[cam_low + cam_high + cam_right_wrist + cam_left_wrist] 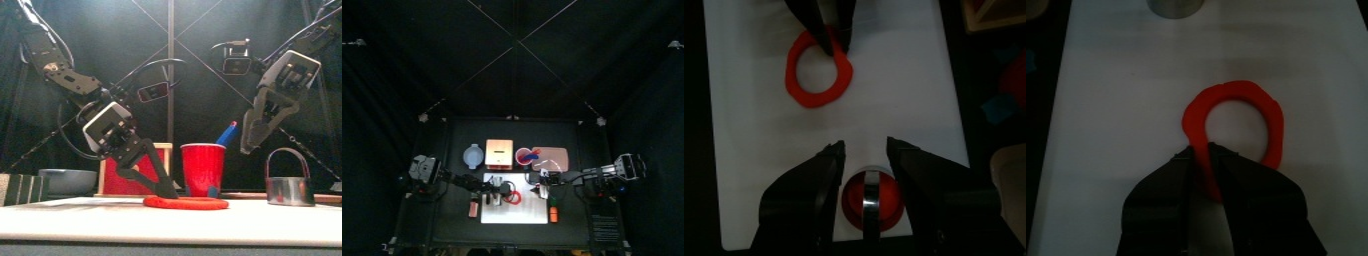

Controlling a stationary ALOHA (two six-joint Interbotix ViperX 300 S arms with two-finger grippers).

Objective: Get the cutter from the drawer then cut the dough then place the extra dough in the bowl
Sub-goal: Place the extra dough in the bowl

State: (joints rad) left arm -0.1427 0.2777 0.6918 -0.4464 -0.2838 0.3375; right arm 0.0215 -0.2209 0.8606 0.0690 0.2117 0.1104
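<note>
the dough ring (1275, 125) is laid flat on the white board (1120, 100), near its middle. its near edge is pinched between the closed tips of the left claw (1204, 160), which is angled down onto it from the left side.

the cutter (287, 188) is stood on the board to the right of the ring and apart from it, with its wire handle upright. from the right wrist view a red round is seen inside the cutter. it is probably the cut disc of dough, though the handle crosses it and little is shown. the right claw (251, 145) is held in the air above the cutter with its jaws spread apart. nothing is gripped or touched by it.

behind the ring a red cup (203, 170) is stood, and a blue knife (229, 131) is seen sticking out of its top. a wooden box (112, 178) with a red front is placed behind the left claw. a blue-grey bowl (64, 182) is set further to the left, past the board's edge.
</note>
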